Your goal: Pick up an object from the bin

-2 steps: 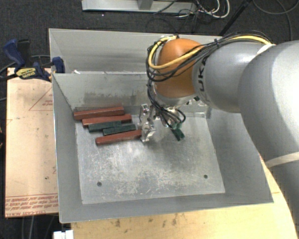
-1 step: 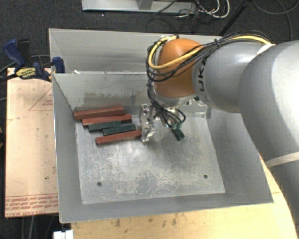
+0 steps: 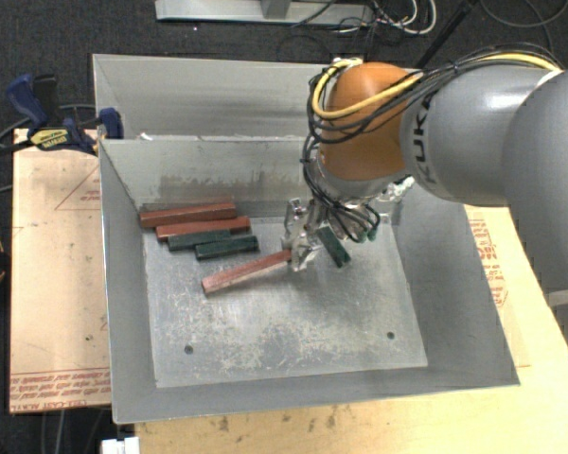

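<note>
Near the middle of the grey bin (image 3: 265, 348), the gripper (image 3: 300, 250) is low over the floor, under the orange cover (image 3: 364, 121) of the wrist. It meets the right end of a long pink-brown bar (image 3: 246, 273), which lies flat and slanted, its other end pointing left and nearer. Whether the gripper is closed on this bar or apart, I cannot tell. A short dark green block (image 3: 335, 248) is just at its right side. Further left, two brown bars (image 3: 189, 215) and two dark green bars (image 3: 213, 245) lie together by the far wall.
</note>
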`<state>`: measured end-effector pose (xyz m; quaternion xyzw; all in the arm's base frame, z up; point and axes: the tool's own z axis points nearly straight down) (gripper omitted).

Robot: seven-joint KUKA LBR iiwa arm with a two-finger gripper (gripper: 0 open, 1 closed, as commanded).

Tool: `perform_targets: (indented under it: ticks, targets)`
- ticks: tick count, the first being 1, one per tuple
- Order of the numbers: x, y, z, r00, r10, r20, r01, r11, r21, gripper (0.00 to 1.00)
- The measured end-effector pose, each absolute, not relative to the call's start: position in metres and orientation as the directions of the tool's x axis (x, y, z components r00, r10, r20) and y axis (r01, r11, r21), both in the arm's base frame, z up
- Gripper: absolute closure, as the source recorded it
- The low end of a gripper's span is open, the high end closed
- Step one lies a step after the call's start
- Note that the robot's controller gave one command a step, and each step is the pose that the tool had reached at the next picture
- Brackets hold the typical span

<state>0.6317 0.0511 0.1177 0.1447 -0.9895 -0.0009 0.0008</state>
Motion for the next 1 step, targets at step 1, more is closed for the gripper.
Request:
perform_targets:
  ticks: [1]
  targets:
    - [0.6380,0.0665,0.2472,-0.977,-0.213,-0.004,-0.213,0.977,0.001,1.00]
